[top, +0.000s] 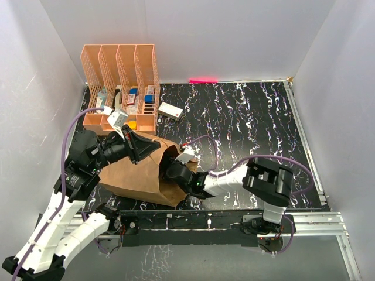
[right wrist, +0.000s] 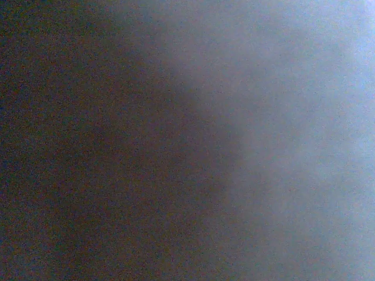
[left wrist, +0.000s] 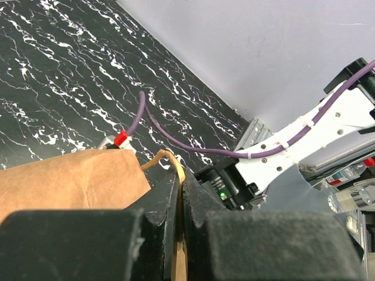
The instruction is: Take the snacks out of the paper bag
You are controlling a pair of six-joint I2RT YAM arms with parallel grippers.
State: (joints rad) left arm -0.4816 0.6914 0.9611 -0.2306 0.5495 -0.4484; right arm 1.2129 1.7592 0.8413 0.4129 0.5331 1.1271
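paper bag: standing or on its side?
On its side: the paper bag lies on the table, mouth toward the right arm, which reaches into it.

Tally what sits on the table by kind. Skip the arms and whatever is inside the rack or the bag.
paper bag: 1
orange rack: 1
white box: 1
snacks lying out on the table: 0
Total: 3

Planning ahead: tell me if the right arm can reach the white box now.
Probably not directly: the right tool is buried inside the paper bag; the white box lies beyond it.
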